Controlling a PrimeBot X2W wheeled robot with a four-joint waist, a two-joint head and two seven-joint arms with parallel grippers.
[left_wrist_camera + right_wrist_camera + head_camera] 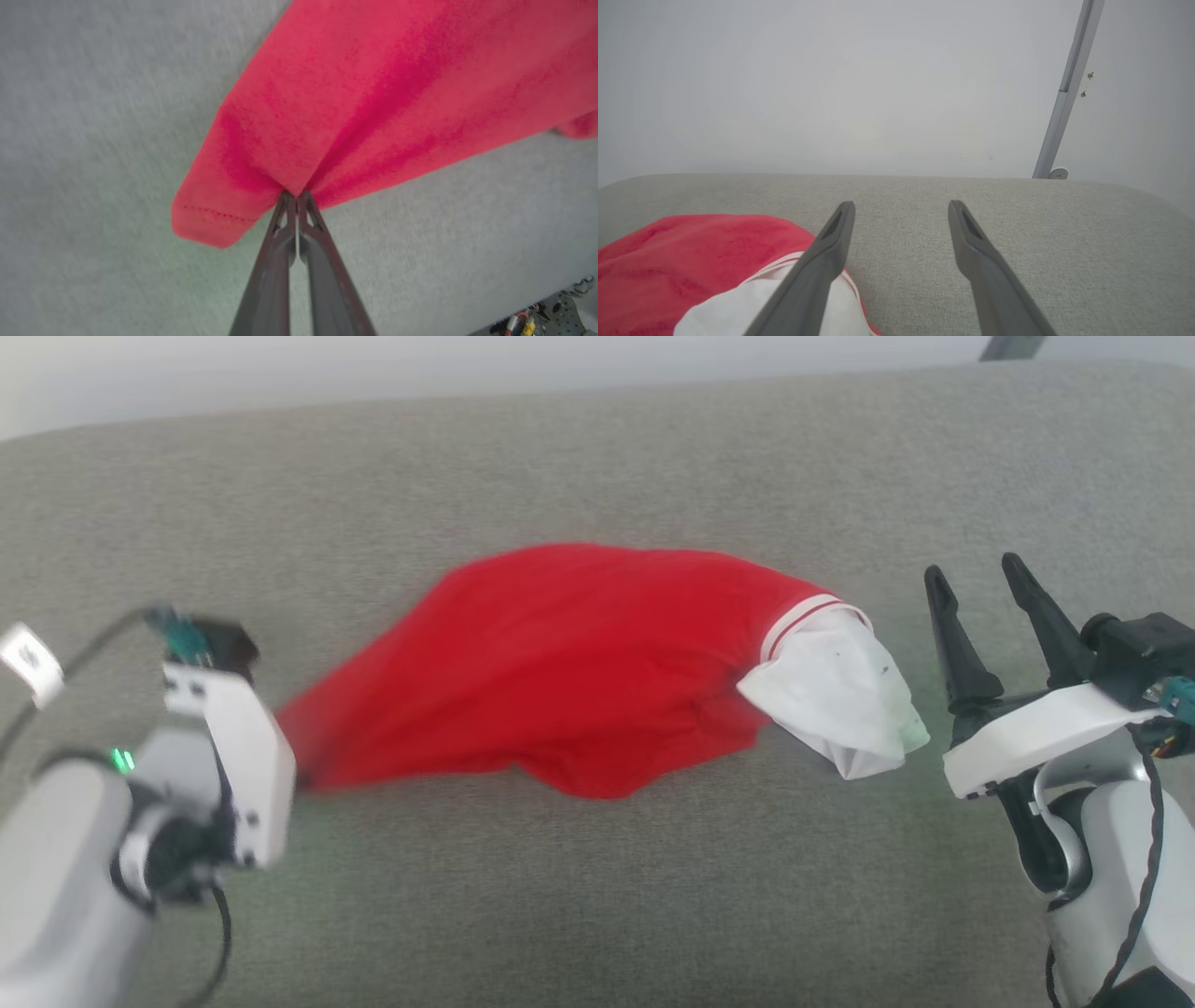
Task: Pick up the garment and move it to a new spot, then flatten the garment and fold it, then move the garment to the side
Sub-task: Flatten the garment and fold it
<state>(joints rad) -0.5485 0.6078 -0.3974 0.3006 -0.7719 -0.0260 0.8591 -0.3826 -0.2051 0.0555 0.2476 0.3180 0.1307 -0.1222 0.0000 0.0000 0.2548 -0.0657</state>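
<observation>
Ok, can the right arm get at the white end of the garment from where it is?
Probably yes. The right tool stands open just beside the white end of the garment, with bare grey cushion between them and nothing in the way. The left tool is shut on the red end.

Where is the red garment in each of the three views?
Head view: garment across the centre, red tip at left, white end at right.
Left wrist view: garment at upper centre and right, pinched in the shut left gripper.
Right wrist view: garment in the lower left corner, partly behind one finger of the open right gripper.
Shared landmark: the grey fabric surface beneath it.
</observation>
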